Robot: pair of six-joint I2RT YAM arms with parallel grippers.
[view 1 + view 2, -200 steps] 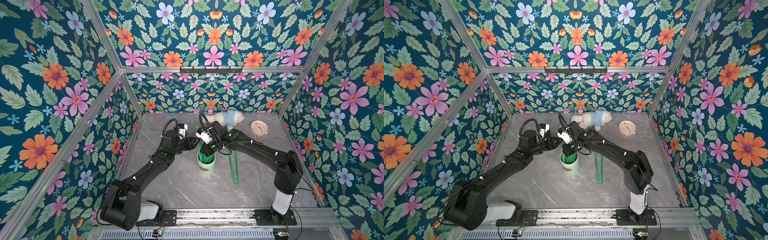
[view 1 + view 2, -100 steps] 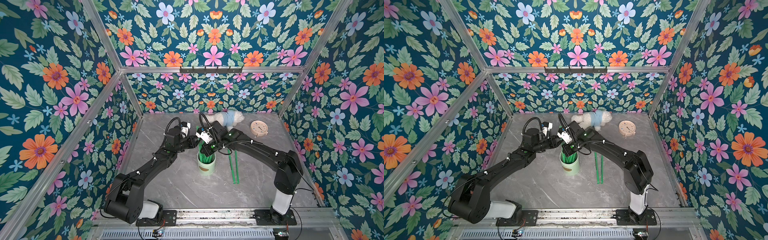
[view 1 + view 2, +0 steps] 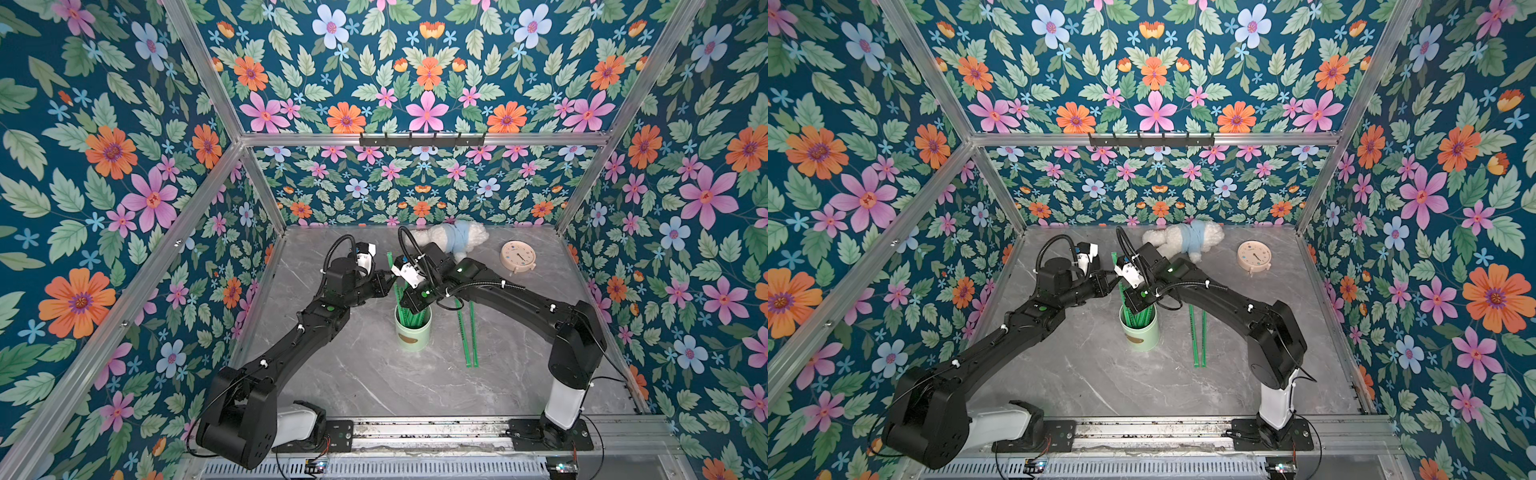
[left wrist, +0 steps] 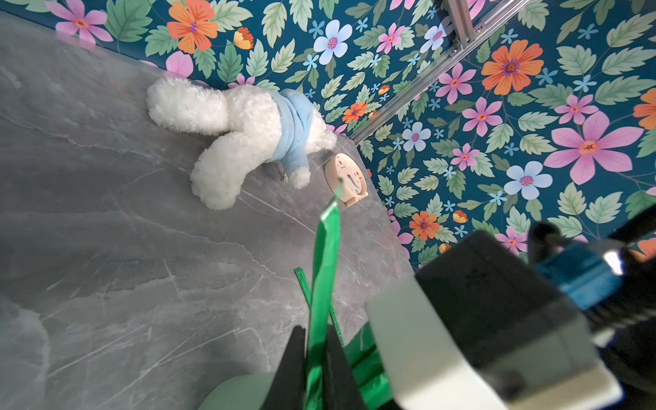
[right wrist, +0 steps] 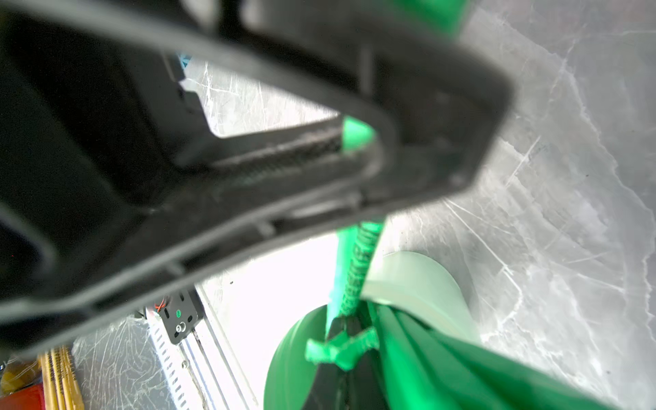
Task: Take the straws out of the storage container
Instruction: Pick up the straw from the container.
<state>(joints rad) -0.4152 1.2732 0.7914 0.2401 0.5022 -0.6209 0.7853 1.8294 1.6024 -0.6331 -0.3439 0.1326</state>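
The storage container is a pale mint cup standing mid-table, with several green straws upright inside it. One straw rises well above the others. My left gripper reaches in from the left and is shut on that straw; in the left wrist view the dark jaws pinch it above the cup's rim. My right gripper hangs over the cup's mouth. In the right wrist view its fingertips are shut on the straw's lower part. Two more straws lie flat, right of the cup.
A white plush toy in a blue top lies at the back, with a round beige clock to its right. Flowered walls enclose the table on three sides. Both arm bases sit on the front rail.
My left gripper has shut on the raised straw. The right gripper, the cup and the loose straws have stayed put.
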